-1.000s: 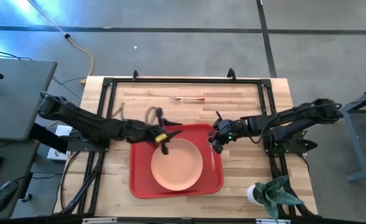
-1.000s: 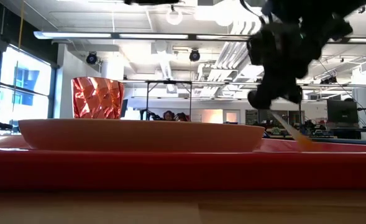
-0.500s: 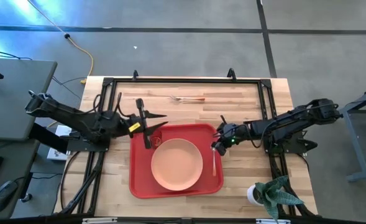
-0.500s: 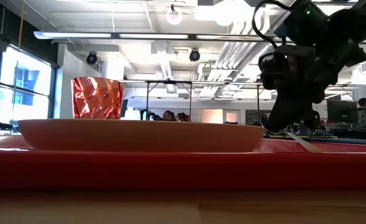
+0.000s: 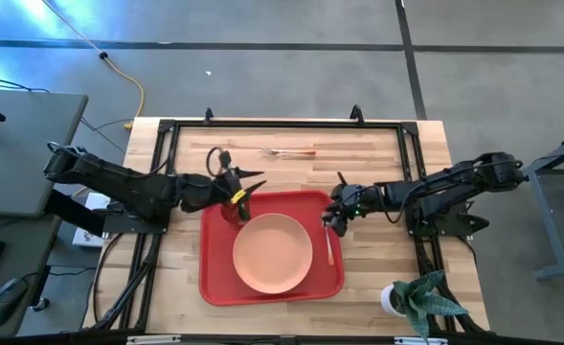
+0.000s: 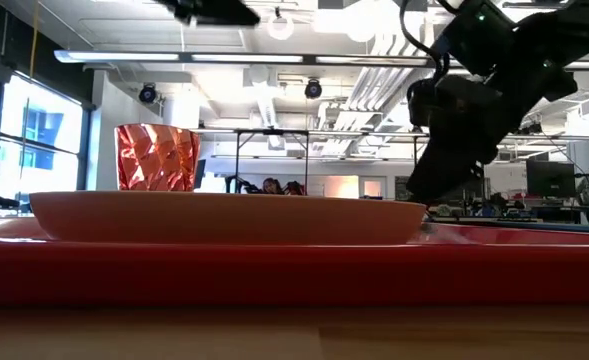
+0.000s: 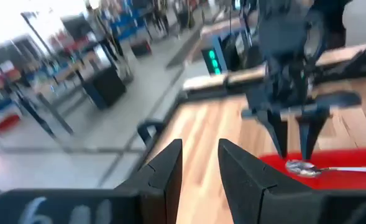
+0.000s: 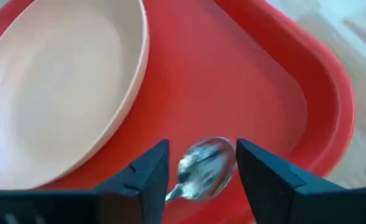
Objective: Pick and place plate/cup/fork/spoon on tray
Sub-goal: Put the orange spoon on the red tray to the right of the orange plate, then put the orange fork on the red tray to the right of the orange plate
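Observation:
The red tray (image 5: 214, 278) lies in the table's middle. On it are the salmon plate (image 5: 272, 252), the orange cup (image 5: 228, 208) standing upright at its far-left corner, and the spoon (image 5: 329, 249) lying flat along its right side. The fork (image 5: 291, 151) lies on the bare wood near the far edge. My right gripper (image 8: 201, 152) is open and points down. Its fingers stand on either side of the spoon's silver bowl (image 8: 205, 165), which rests on the tray. My left gripper (image 7: 200, 162) is open and empty. It hovers by the cup, pointing toward the right arm.
A potted plant (image 5: 416, 299) stands at the table's near-right corner. Black frame rails (image 5: 282, 123) run along the far edge and both sides. A grey desk (image 5: 23, 144) sits beyond the left edge. Bare wood shows left and right of the tray.
My right gripper has lowered the spoon from a tilt, handle end down, until it lies flat on the tray's right side. It has let go and moved down slightly. My left gripper has drawn back from over the tray's far-left part toward the table's far-left.

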